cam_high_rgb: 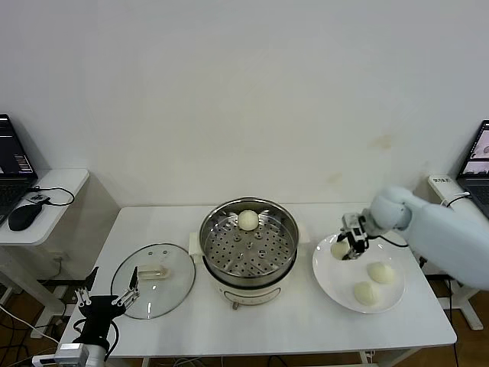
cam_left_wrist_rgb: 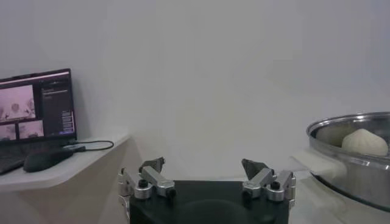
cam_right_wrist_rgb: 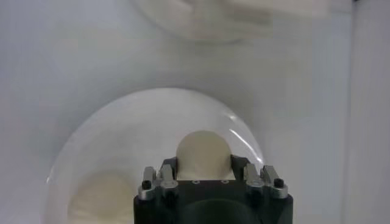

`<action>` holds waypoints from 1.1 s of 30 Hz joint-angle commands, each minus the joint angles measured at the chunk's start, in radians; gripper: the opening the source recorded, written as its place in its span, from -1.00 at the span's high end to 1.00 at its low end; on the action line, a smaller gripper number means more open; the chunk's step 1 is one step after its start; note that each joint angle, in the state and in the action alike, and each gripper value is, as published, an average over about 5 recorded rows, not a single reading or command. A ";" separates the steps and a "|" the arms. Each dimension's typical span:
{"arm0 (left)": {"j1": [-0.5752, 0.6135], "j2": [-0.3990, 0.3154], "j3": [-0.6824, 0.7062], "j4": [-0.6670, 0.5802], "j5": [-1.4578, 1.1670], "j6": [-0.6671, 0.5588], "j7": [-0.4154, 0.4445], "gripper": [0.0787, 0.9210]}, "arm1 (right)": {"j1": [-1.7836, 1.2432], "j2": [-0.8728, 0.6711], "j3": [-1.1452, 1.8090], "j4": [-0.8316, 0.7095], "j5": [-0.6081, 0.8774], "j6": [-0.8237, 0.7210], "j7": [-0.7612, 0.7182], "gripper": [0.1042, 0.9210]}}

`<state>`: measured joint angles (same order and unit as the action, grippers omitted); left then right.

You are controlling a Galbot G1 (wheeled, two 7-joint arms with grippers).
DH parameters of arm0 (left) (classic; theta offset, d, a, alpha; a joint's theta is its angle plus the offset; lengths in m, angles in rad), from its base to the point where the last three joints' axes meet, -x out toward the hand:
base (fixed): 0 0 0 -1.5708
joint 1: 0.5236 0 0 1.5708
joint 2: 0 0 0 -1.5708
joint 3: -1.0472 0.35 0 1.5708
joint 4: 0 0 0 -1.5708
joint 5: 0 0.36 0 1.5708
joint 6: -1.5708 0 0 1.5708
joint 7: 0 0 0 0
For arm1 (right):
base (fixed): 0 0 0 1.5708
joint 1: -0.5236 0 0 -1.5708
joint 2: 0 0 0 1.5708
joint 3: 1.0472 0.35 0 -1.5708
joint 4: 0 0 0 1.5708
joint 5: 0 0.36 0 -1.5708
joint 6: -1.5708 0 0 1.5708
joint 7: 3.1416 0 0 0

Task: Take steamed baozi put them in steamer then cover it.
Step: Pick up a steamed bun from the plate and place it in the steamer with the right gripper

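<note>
The right gripper point(cam_high_rgb: 345, 248) clamps a baozi point(cam_high_rgb: 339, 249) at the plate's point(cam_high_rgb: 333, 284) ten o'clock edge; two buns point(cam_high_rgb: 380, 272) lie right of and below its centre. One bun point(cam_high_rgb: 247, 220) sits at twelve o'clock in the steamer point(cam_high_rgb: 248, 248). The left gripper point(cam_high_rgb: 103, 297) hangs spread at seven o'clock of the cover point(cam_high_rgb: 153, 279).

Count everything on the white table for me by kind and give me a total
Small round cream-white dough buns: 4, one in the steamer, one at the right pincer tips, two on the plate
Shiny stainless-steel steamer pot: 1
Round clear glass lid: 1
Flat white round plate: 1
Total: 7
</note>
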<state>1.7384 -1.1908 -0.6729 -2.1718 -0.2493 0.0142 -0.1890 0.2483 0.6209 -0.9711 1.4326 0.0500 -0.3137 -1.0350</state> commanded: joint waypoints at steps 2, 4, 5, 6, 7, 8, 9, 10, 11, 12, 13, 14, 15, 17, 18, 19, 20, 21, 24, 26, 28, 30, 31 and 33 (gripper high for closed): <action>-0.012 0.003 0.010 0.006 0.000 0.001 0.001 -0.77 | 0.436 0.034 -0.240 0.136 0.281 -0.071 0.034 -0.13; -0.013 0.001 0.014 0.008 0.002 0.000 0.000 -0.77 | 0.473 0.097 -0.256 0.131 0.337 -0.089 0.056 -0.14; -0.013 0.000 0.015 0.009 0.004 -0.001 -0.001 -0.77 | 0.482 0.131 -0.259 0.125 0.364 -0.099 0.069 -0.14; -0.014 -0.001 0.015 0.010 0.006 -0.001 -0.002 -0.77 | 0.486 0.167 -0.260 0.116 0.388 -0.109 0.082 -0.14; -0.014 -0.002 0.015 0.012 0.007 -0.002 -0.002 -0.77 | 0.485 0.204 -0.259 0.105 0.408 -0.119 0.093 -0.15; -0.015 -0.003 0.014 0.013 0.008 -0.002 -0.003 -0.77 | 0.481 0.243 -0.257 0.092 0.426 -0.129 0.105 -0.15; -0.016 -0.004 0.014 0.015 0.009 -0.002 -0.003 -0.77 | 0.477 0.278 -0.256 0.080 0.440 -0.139 0.115 -0.16; -0.017 -0.005 0.013 0.016 0.009 -0.002 -0.003 -0.77 | 0.471 0.313 -0.255 0.067 0.454 -0.149 0.123 -0.16; -0.018 -0.006 0.012 0.017 0.009 -0.002 -0.003 -0.77 | 0.463 0.352 -0.255 0.052 0.468 -0.159 0.132 -0.17; -0.019 -0.007 0.011 0.018 0.009 -0.002 -0.003 -0.77 | 0.454 0.389 -0.255 0.037 0.481 -0.169 0.139 -0.17; -0.020 -0.009 0.010 0.018 0.009 -0.002 -0.003 -0.77 | 0.445 0.421 -0.255 0.023 0.492 -0.177 0.145 -0.17; -0.020 -0.010 0.009 0.019 0.009 -0.003 -0.004 -0.77 | 0.428 0.456 -0.254 0.003 0.501 -0.184 0.151 -0.18; -0.020 -0.012 0.008 0.019 0.011 -0.004 -0.004 -0.77 | 0.411 0.488 -0.252 -0.016 0.506 -0.190 0.155 -0.18; -0.021 -0.016 0.002 0.020 0.020 -0.009 -0.006 -0.77 | 0.370 0.543 -0.247 -0.059 0.502 -0.200 0.159 -0.18; -0.020 -0.017 -0.002 0.020 0.025 -0.012 -0.007 -0.77 | 0.348 0.571 -0.245 -0.081 0.496 -0.203 0.160 -0.18; -0.019 -0.018 -0.007 0.020 0.028 -0.015 -0.008 -0.77 | 0.329 0.593 -0.245 -0.100 0.490 -0.206 0.160 -0.18; -0.019 -0.018 -0.012 0.021 0.031 -0.017 -0.008 -0.77 | 0.310 0.615 -0.245 -0.118 0.483 -0.209 0.161 -0.18; -0.018 -0.018 -0.016 0.021 0.031 -0.018 -0.008 -0.77 | 0.290 0.633 -0.245 -0.134 0.478 -0.212 0.162 -0.18; -0.016 -0.018 -0.025 0.024 0.029 -0.018 -0.008 -0.77 | 0.244 0.672 -0.246 -0.168 0.464 -0.216 0.168 -0.18; -0.016 -0.019 -0.028 0.026 0.029 -0.019 -0.009 -0.77 | 0.222 0.690 -0.247 -0.186 0.452 -0.217 0.172 -0.18; -0.016 -0.021 -0.029 0.028 0.029 -0.021 -0.010 -0.77 | 0.205 0.704 -0.249 -0.199 0.444 -0.220 0.174 -0.18; -0.015 -0.022 -0.028 0.030 0.029 -0.022 -0.010 -0.77 | 0.190 0.715 -0.250 -0.208 0.441 -0.227 0.178 -0.18; -0.015 -0.023 -0.027 0.030 0.029 -0.022 -0.010 -0.77 | 0.183 0.719 -0.251 -0.211 0.441 -0.230 0.179 -0.18; -0.016 -0.023 -0.026 0.030 0.029 -0.023 -0.010 -0.77 | 0.171 0.728 -0.253 -0.220 0.437 -0.236 0.182 -0.18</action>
<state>1.7227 -1.2132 -0.6956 -2.1416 -0.2266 -0.0051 -0.1988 0.4863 1.2278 -1.2117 1.2848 0.4735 -0.5249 -0.8704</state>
